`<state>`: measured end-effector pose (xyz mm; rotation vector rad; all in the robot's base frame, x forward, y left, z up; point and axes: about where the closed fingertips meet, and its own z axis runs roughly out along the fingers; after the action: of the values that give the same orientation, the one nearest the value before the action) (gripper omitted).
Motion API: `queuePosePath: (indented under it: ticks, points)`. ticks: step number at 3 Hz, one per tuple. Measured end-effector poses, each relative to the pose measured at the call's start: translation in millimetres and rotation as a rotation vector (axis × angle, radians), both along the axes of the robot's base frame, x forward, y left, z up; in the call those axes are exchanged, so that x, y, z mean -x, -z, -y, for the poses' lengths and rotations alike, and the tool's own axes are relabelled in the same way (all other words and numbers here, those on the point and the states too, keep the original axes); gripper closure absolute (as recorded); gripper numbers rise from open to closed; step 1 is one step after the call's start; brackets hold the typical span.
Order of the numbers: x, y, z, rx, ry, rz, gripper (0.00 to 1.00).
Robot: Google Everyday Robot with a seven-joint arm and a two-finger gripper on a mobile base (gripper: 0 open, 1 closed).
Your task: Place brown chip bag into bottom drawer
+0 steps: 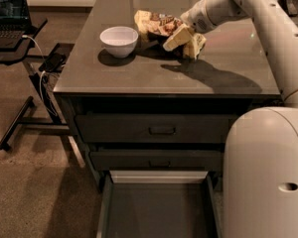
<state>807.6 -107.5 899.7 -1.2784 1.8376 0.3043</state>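
Note:
The brown chip bag lies crumpled on the dark countertop, just right of a white bowl. My gripper is low over the counter at the bag's right end, its cream fingers spread apart and holding nothing. One finger touches or nearly touches the bag's edge. The bottom drawer is pulled open below, with a bare grey floor.
Two closed handled drawers sit above the open one. My white robot base stands at the right, next to the open drawer. A laptop on a wheeled stand with hanging cables is at the left.

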Motion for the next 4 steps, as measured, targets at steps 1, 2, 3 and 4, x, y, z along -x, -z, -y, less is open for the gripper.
queuePosePath:
  ticks: [1,2,3,4]
  points:
    - [0.0,0.0,0.0,0.000,0.000,0.000,0.42]
    - [0.0,0.1,-0.1,0.000,0.000,0.000,0.66]
    - [0.0,0.1,-0.1,0.000,0.000,0.000,0.89]
    - [-0.4,0.4,-0.1,0.003,0.001,-0.001,1.00]
